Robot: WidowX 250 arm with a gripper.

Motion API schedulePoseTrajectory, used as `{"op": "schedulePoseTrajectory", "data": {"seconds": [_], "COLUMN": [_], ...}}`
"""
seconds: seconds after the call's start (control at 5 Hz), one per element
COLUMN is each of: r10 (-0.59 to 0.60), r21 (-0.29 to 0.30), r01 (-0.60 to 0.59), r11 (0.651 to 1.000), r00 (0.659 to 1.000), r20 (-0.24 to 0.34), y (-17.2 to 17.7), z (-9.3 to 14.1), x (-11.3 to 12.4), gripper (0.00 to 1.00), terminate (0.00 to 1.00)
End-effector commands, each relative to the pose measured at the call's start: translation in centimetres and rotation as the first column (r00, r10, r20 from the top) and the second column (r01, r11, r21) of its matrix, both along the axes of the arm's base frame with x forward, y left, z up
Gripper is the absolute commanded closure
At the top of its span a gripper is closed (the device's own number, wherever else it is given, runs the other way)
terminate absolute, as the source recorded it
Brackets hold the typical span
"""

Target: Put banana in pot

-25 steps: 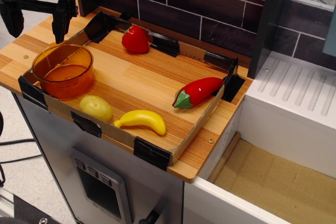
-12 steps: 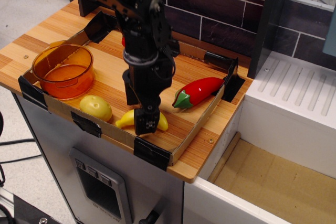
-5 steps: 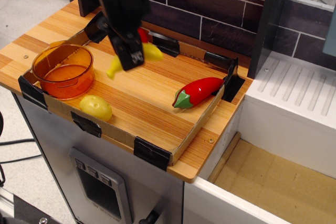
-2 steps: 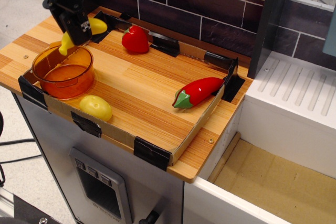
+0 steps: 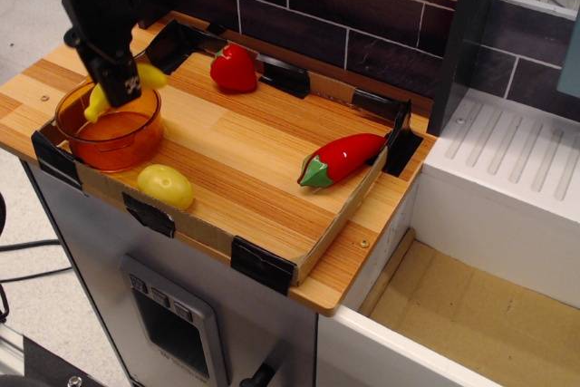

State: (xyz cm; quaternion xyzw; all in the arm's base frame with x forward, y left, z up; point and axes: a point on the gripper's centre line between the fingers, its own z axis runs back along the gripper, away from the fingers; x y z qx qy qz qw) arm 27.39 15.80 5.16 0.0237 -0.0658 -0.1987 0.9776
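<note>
My black gripper [image 5: 118, 88] is shut on the yellow banana [image 5: 148, 76] and holds it right over the orange translucent pot [image 5: 127, 147]. The banana's left end [image 5: 95, 103] dips to about the pot's rim; its right end sticks out past the fingers. The pot stands at the left end of the cardboard-edged wooden tray [image 5: 254, 147]. The middle of the banana is hidden behind the gripper's fingers.
A pale yellow lemon-like toy [image 5: 165, 186] lies just in front of the pot. A red strawberry-like toy [image 5: 234, 68] sits at the tray's back; a red chili pepper [image 5: 341, 159] lies at the right. A dark brick wall [image 5: 344, 15] rises behind. A white sink unit [image 5: 517, 160] is at the right.
The gripper came down on the banana at the tray's front, lifted it, carried it left and back, and now lowers it over the pot.
</note>
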Motion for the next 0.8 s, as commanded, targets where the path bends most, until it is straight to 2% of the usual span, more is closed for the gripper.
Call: {"op": "schedulePoseTrajectory", "data": {"seconds": [0.0,0.2,0.6], "r10": [0.008,0.027,0.046], "r21": [0.045,0.034,-0.055], "r01": [-0.007,-0.027,-0.045], "r11": [0.999,0.999,0.997], "r00": [1.0,1.0,0.999], "r20": [-0.009,0.001,0.021], "y": [1.1,1.1,-1.2], "z": [-0.1,0.7,5.7], "x": [-1.5,-1.6,-0.6], "gripper": [0.0,0.0,0.0], "terminate": [0.0,0.0,0.0]}}
